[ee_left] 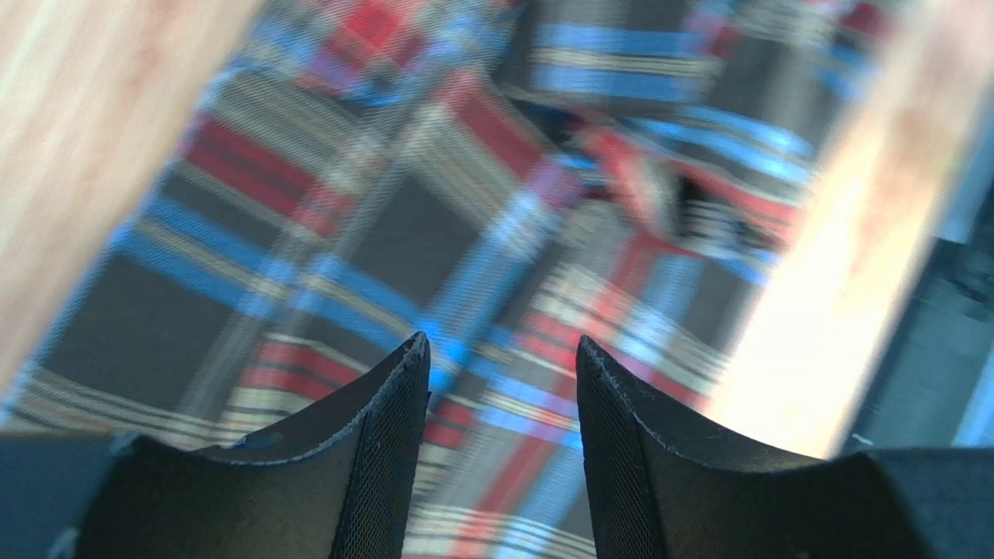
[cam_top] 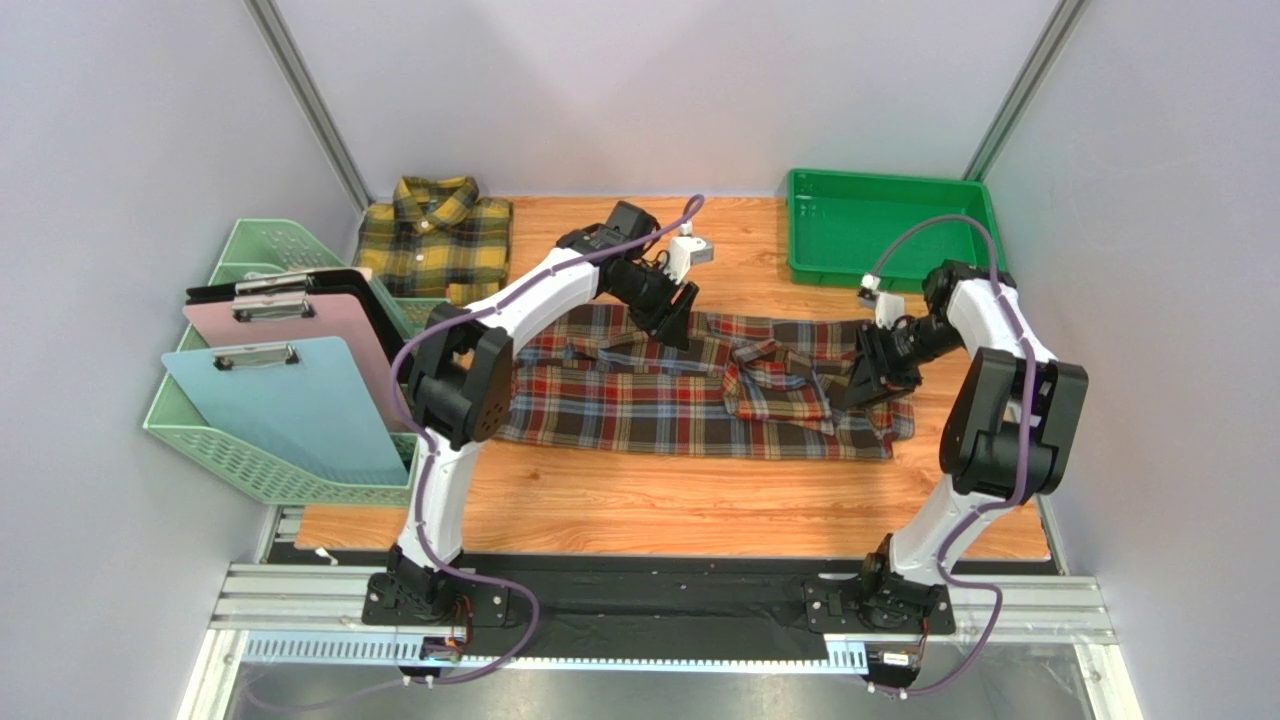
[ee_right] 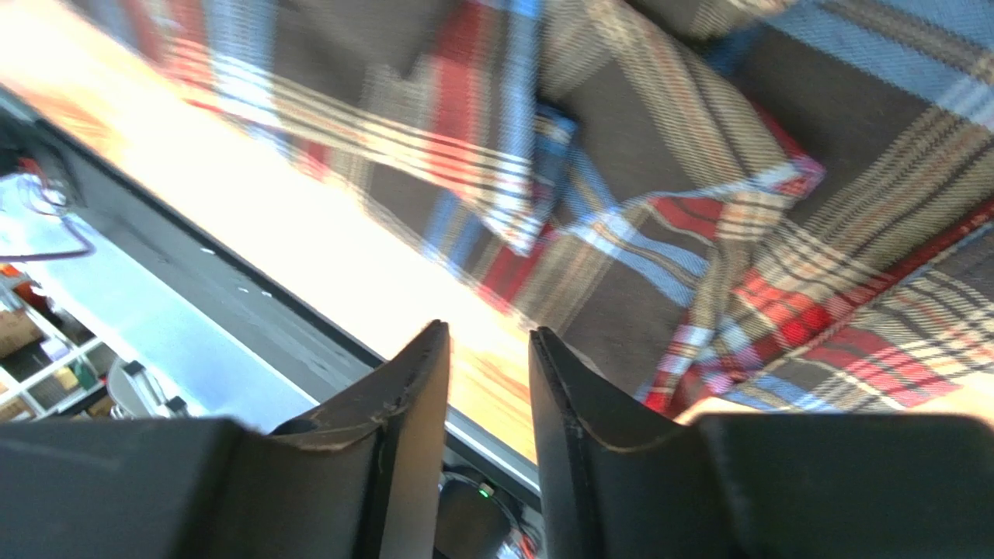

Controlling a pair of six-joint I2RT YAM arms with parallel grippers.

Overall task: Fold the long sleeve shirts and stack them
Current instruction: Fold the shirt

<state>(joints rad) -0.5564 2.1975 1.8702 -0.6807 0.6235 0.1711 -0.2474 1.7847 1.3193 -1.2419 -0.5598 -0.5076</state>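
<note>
Where cloth lies: red-brown-navy plaid flannel shirt [cam_top: 661, 408], mid-frame
Left gripper [ee_left: 499, 349]: jaws parted, empty
Right gripper [ee_right: 488, 333]: jaws narrowly parted, empty

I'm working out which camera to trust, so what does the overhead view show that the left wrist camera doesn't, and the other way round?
Only the overhead view: the folded yellow shirt at the far left corner, the green bin, the clipboards in their basket and the right gripper. Only the left wrist view: the left gripper up close, fingers apart with nothing between them. Both: the red plaid shirt lying on the wooden table.
</note>
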